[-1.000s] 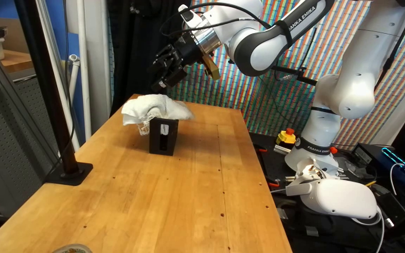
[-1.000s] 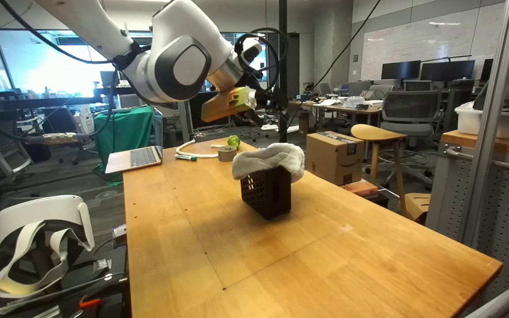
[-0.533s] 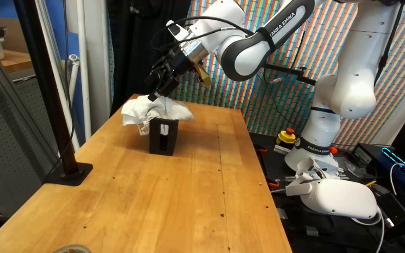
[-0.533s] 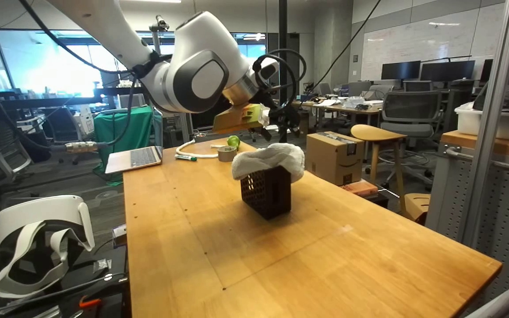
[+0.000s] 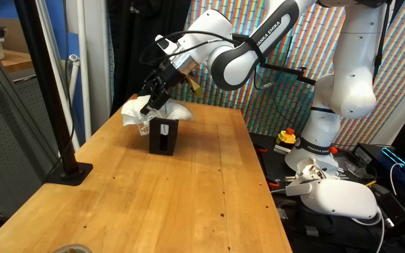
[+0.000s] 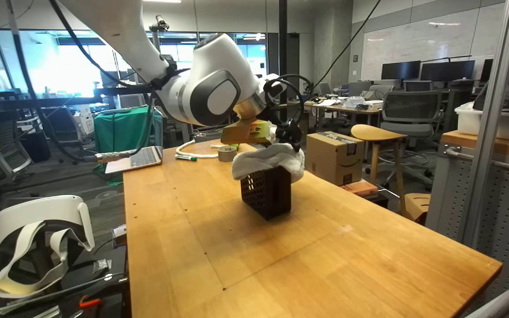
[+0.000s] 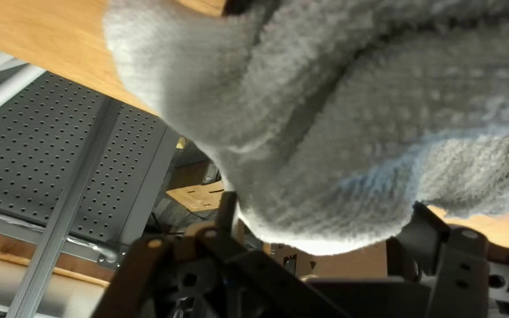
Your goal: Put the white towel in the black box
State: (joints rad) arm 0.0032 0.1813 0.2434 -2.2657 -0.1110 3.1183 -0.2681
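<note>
Both exterior views show the white towel [image 6: 261,162] heaped over the top of the black box [image 6: 277,194], overhanging its rim on either side. Frayed strings [image 5: 143,129] dangle just left of the box in an exterior view. White also shows through an opening in the box's face, though I cannot tell whether that is towel. The box stands upright on the wooden surface [image 5: 195,196]. Over the box the gripper [image 7: 325,218] slants down, its fingers [image 7: 429,240] spread wide; in the wrist view a fold of towel shows between them, and whether they touch it I cannot tell. In an exterior view, the robot arm [image 5: 239,66] is above and to the right of the box, a black post [image 5: 47,84] stands to the box's left, and a white headset [image 5: 346,198] lies well to its right. Beyond the box and to its left, in an exterior view, are a roll of tape [image 6: 226,153], a marker [image 6: 186,157] and a laptop [image 6: 146,157]; a cardboard carton [image 6: 325,159] sits behind it to the right.
</note>
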